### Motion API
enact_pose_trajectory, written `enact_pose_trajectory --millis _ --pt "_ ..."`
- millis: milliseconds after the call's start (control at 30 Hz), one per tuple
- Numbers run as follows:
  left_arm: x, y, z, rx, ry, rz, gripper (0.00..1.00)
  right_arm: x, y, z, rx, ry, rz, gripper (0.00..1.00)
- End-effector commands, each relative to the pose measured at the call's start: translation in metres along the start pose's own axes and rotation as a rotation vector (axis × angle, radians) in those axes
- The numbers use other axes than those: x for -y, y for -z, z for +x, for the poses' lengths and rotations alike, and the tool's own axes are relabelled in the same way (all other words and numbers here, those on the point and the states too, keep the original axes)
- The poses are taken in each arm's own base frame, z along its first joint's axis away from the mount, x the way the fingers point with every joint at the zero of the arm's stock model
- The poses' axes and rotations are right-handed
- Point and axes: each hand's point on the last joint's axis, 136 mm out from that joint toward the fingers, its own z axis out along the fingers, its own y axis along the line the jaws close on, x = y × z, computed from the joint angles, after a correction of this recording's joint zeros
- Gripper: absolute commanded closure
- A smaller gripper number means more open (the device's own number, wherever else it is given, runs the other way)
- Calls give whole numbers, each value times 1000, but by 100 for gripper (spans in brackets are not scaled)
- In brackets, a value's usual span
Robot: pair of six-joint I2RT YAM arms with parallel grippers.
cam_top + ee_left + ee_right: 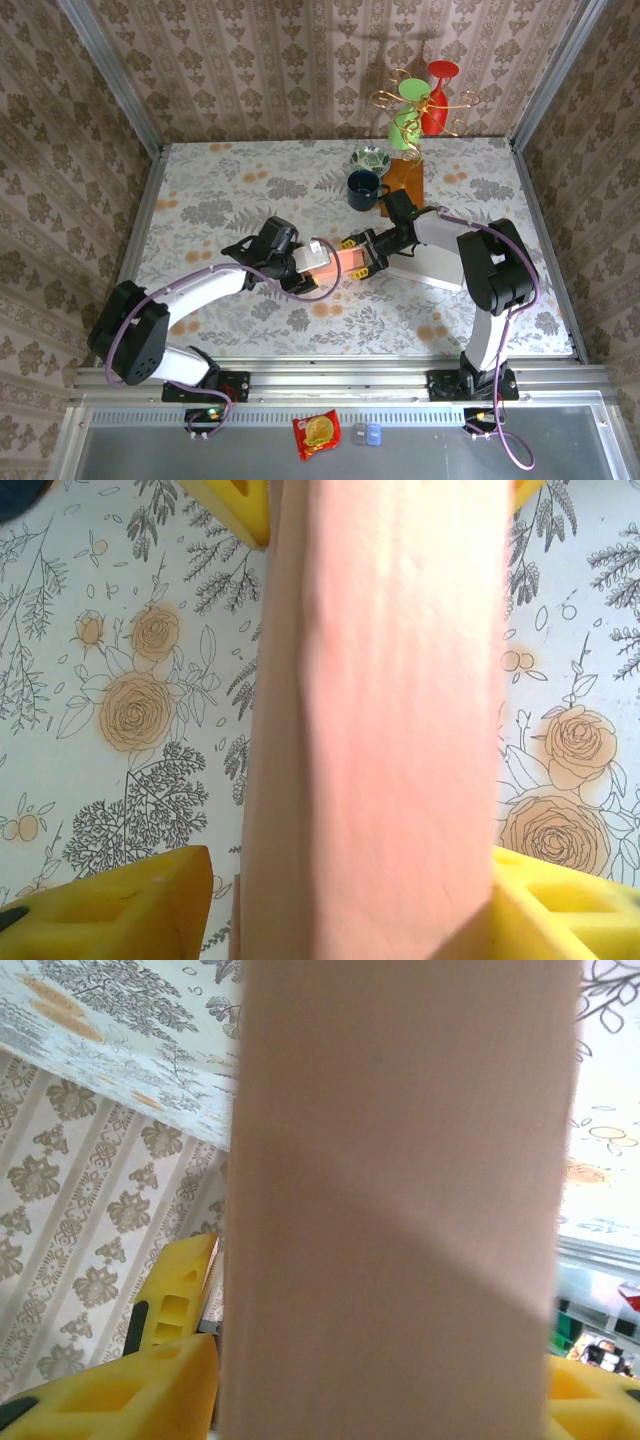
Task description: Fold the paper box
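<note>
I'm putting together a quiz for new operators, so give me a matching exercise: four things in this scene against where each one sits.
Things:
1. paper box
2. mug
3. bowl
4. snack packet

Places:
A. on the metal ledge at the near edge
B. between the left gripper and the right gripper
C. greenish, farthest back of the four
D. dark blue, beside the wooden stand

Pairs: 1-B, 2-D, 3-C, 4-A

A lab test cell: wallpapered panels (pixel 300 60) in aluminium framing (pixel 112 75), floral tabletop (pixel 220 180)
</note>
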Motion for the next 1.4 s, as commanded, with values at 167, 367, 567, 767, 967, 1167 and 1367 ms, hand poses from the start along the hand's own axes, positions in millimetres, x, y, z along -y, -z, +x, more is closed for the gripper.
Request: enact_pose_trajectory --millis 167,367,567,767,967,1167,1367 --pt "-2 3 -16 43 53 87 46 -22 19 3 57 36 -27 31" --pt "-3 1 -16 36 73 102 50 -34 48 4 194 117 -80 29" --pt "-5 -1 -17 29 129 118 58 -38 104 12 528 283 -166 30" --pt "-4 -1 -17 30 170 123 60 -28 94 43 693 520 -167 54" --pt "-1 0 -13 15 184 125 60 -29 40 46 659 605 -132 54" --pt "2 1 -10 -7 182 135 60 -28 14 32 634 571 -74 47" --pt "3 2 -10 -9 186 137 60 -18 0 12 634 518 -61 49"
